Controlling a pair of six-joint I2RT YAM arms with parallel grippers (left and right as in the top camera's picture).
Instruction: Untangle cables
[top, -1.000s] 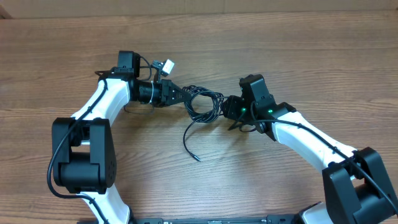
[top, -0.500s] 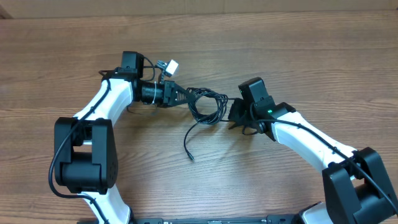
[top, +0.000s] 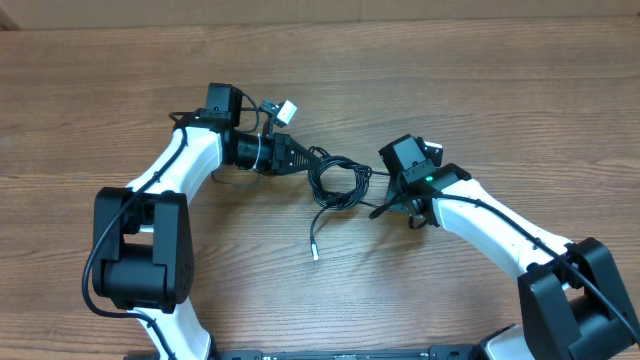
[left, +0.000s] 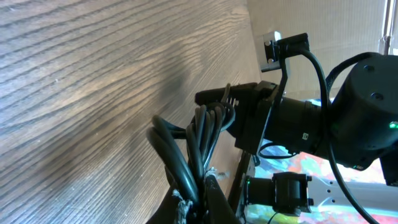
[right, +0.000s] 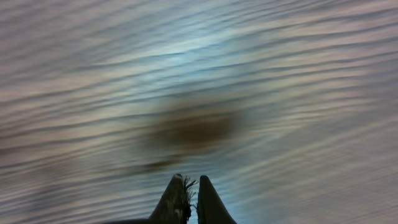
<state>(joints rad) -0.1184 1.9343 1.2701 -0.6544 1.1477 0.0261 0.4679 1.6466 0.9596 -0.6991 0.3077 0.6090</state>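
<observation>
The left gripper (top: 306, 164) is pressed together on the cables (left: 199, 137). In the left wrist view its two fingers meet at the bottom edge, and several black strands run up out of the pinch side by side. They then curl over into a bunch just above the table (top: 480, 90).

From above, the bundle starts right at these fingertips and spreads away from them toward the middle of the table as a few overlapping loose loops. One free strand (top: 318, 222) drops out of the loops toward the near edge and ends in a small silvery tip (top: 313, 254), which hangs above the wood well apart from both grippers.

The right gripper (right: 190, 188) is also pressed together. In its own wrist view the two fingertips meet, with only blurred wood grain beyond them and a strand between them, so it pinches the cable. From above, its tips point down at the table just beside the far side of the loops, opposite the left gripper.

In the left wrist view the black body of the right arm (left: 348, 112) stands close behind the top of the bunch.
</observation>
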